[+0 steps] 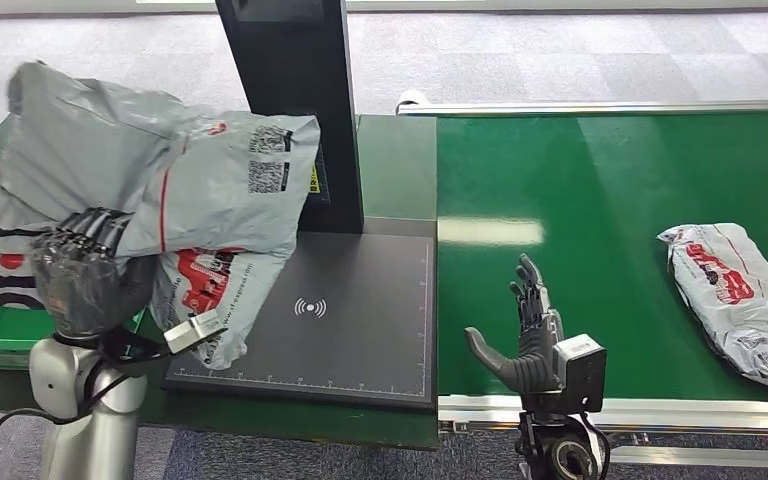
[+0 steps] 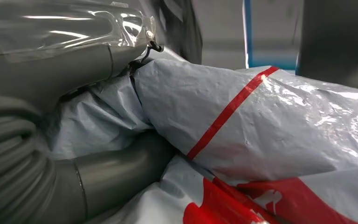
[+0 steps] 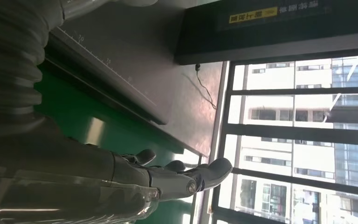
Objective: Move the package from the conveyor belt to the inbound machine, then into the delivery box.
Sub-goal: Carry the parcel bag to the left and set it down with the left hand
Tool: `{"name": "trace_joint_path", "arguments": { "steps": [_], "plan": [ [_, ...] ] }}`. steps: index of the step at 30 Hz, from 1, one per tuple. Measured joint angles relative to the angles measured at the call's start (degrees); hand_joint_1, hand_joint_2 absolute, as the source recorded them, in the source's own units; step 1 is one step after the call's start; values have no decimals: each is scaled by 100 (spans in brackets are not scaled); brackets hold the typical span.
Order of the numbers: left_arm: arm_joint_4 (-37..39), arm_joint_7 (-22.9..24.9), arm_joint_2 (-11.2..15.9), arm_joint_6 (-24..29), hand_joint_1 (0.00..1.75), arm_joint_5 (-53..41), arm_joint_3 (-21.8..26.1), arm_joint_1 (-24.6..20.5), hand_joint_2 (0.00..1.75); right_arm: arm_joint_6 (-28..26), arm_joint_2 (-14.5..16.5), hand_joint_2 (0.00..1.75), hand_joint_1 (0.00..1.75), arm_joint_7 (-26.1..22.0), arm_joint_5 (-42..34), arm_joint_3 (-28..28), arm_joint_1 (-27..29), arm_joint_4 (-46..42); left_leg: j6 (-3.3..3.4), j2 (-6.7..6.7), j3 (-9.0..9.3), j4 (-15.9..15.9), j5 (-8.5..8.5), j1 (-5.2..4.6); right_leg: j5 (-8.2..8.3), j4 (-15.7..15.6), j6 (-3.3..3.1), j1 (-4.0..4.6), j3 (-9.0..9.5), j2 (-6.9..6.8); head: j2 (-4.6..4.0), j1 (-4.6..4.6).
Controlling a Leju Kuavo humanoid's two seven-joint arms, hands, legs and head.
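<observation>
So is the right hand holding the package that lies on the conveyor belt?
No, the right hand is open, apart from that package.

Grey carpet tiles (image 1: 560, 50) behind; bldg windows (image 3: 303, 140) w/ dark frames.

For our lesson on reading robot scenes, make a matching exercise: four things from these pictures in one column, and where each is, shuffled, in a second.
Things
1. grey package
2. second package
3. right hand
4. black post

Places
A. lying on the green conveyor belt, far right
B. rising behind the scanner pad
C. open above the belt's near edge
D. held up in the left hand over the pad's left side

Pairs: 1-D, 2-A, 3-C, 4-B
</observation>
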Motion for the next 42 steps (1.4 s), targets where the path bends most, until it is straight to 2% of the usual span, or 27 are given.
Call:
{"name": "trace_joint_path", "arguments": {
  "steps": [3,4,6,8,11,14,17,19,21,26,29,32,37,39,42],
  "plan": [
    [-13,-227,-43,1,175,-249,605,-386,175,-35,-17,175,0,-33,-54,120,-45,69,0,-3,2,0,2,0,0,0,0,0,2,-3,0,1],
    [74,-196,-46,1,175,-391,787,-523,175,-44,-21,175,0,-37,-57,153,-47,78,-1,-4,3,0,3,0,0,0,0,0,3,-4,0,0],
    [372,161,20,1,175,-759,1050,-829,175,-38,-29,175,0,-30,-43,209,-40,81,-1,-4,4,0,5,0,1,1,-1,0,3,-4,0,2],
    [897,1181,271,-2,175,-1335,1124,-1207,175,-17,-37,175,0,3,-20,257,-25,79,-2,-2,6,1,8,0,3,1,-4,1,1,-2,0,1],
    [2089,2997,851,-10,175,-1871,988,-1927,175,2,-56,175,0,79,3,321,6,76,-8,1,7,1,12,5,7,2,-9,5,-1,1,0,0],
    [3479,4298,1436,-247,175,-2011,612,-2699,175,7,-75,175,0,140,44,356,20,76,-13,2,7,1,16,11,8,3,-10,10,-1,3,0,0],
    [4695,5340,1858,-1172,175,-2040,83,-3341,175,30,-92,175,0,197,82,374,22,76,-14,7,6,1,16,10,8,4,-11,10,0,9,0,2],
    [5360,5738,2059,-1792,175,-2041,-220,-3623,175,59,-98,175,0,228,88,385,22,76,-14,12,3,1,16,10,9,5,-11,9,-3,14,0,1],
    [5824,5871,2183,-1992,175,-2043,-433,-3774,175,70,-99,175,0,244,89,389,22,76,-14,11,-2,1,15,10,9,5,-10,9,-7,18,0,2],
    [6440,5919,2350,-2052,175,-2046,-704,-3966,175,78,-99,175,0,247,90,393,21,76,-16,8,-11,1,13,10,8,4,-10,9,-15,17,0,2],
    [6699,6028,2402,-2497,175,-1891,-747,-4082,175,107,-99,175,0,248,112,402,19,77,-16,8,-14,1,13,10,8,4,-10,9,-15,17,0,2],
    [6982,6175,2492,-3233,175,-1500,-609,-4179,175,151,-99,175,0,247,167,430,18,81,-17,14,-13,-1,13,12,9,4,-11,10,-15,19,0,2],
    [7372,6333,2724,-4587,175,-1061,-112,-4260,175,227,-90,175,0,252,192,490,-21,123,-17,11,-13,-2,13,14,8,5,-12,12,-16,20,0,2],
    [7481,6412,2799,-4822,175,-984,73,-4246,175,266,-73,175,0,262,194,508,-57,151,-17,11,-13,-2,13,14,8,5,-12,12,-17,20,0,2],
    [7598,6480,2876,-4896,175,-942,273,-4220,175,297,-46,175,0,274,198,532,-103,194,-17,9,-15,-2,13,14,8,5,-12,12,-16,19,0,3]
  ]
}}
